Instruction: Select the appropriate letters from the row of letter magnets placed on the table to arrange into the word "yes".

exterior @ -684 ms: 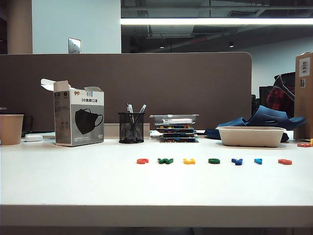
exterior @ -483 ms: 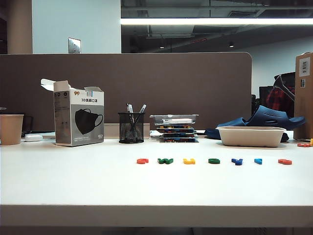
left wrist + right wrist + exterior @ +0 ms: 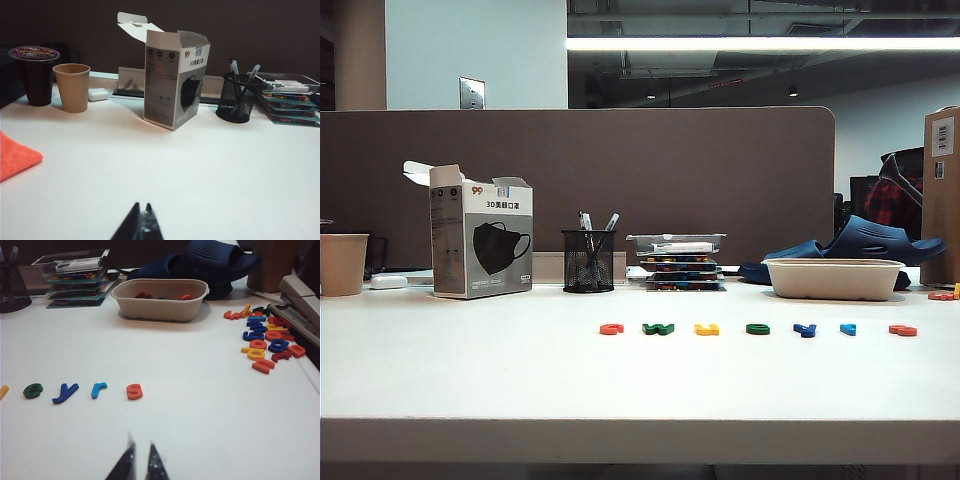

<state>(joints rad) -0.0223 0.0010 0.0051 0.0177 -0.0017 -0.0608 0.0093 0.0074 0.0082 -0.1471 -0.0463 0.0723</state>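
Seven letter magnets (image 3: 757,329) sit in a row mid-table (image 3: 470,370), e, y, s (image 3: 134,391) toward its right end. L-to-R behind: mask box (image 3: 481,244) flaps open, mesh cup (image 3: 589,260) w/ pens, beige tray (image 3: 160,299) w/ a few letters. Left gripper (image 3: 141,223) tips pinched together, right gripper (image 3: 139,460) nearly closed, both empty, well above bare table.

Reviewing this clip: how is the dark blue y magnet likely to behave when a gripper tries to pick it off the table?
The dark blue y lies flat on the smooth white table, so it may slide rather than lift. It looks like thin rigid plastic, probably light and stiff. The right gripper, nearly shut, and the shut left gripper both sit apart from it.
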